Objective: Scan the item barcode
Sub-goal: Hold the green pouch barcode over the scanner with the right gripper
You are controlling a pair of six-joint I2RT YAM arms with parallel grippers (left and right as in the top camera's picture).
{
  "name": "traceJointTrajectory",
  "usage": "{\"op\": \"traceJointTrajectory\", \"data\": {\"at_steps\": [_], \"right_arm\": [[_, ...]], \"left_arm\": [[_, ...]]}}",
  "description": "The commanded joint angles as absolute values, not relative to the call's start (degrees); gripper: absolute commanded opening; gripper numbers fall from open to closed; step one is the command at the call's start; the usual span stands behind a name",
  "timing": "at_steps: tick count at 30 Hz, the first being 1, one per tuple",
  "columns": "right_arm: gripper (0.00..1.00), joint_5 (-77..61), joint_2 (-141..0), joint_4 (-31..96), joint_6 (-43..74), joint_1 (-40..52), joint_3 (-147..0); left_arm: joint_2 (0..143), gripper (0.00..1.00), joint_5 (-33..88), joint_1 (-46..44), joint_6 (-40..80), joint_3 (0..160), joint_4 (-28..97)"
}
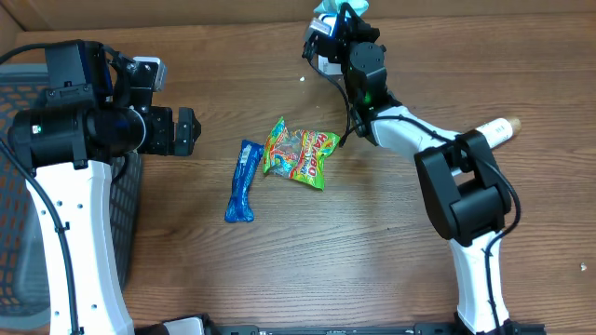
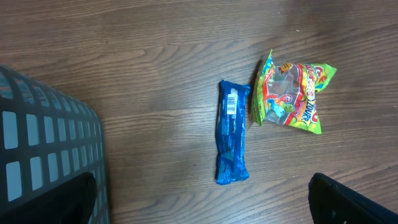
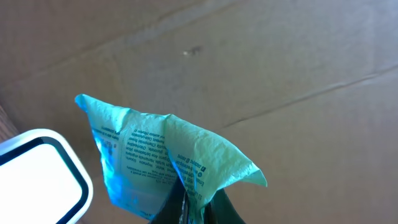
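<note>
On the brown wooden table [image 1: 372,270], the blue plastic-wrapped bar [image 1: 241,181] lies just left of the green crinkled candy bag [image 1: 300,154]. The grey mesh basket [image 1: 11,251] stands at the left edge. The pale green plastic packet [image 1: 328,9] is at the far edge.

Matt wood-grain table [image 1: 372,270]; crinkled plastic film, mostly glossy, on the blue wrapper [image 1: 241,182], green candy bag [image 1: 300,154] and twelve-o'clock teal packet [image 3: 149,146].

Left pincer [image 1: 194,130] gapes wide (arm tucked back); right pincer [image 1: 340,17] clamped shut, arm outstretched.

Wooden table [image 1: 326,265]: blue snack bar [image 1: 241,182] just beside green candy bag [image 1: 300,155].
</note>
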State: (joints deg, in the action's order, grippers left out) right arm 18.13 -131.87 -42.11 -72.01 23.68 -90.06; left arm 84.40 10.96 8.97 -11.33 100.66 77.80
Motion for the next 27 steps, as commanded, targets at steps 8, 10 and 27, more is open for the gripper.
{"op": "traceJointTrajectory", "data": {"at_steps": [8, 10, 27], "right_arm": [[0.04, 15.33, -133.71, -35.59, -71.85, 21.21, -98.74], [0.04, 15.31, -133.75, -34.92, -71.88, 20.86, -98.74], [0.04, 15.68, -136.44, -32.42, -85.95, 20.14, -98.74]], "left_arm": [[84.44, 1.00, 11.44, 8.97, -11.60, 101.01, 77.73], [84.44, 1.00, 11.44, 8.97, -11.60, 101.01, 77.71], [84.47, 1.00, 11.44, 8.97, -11.60, 101.01, 77.73]]}}
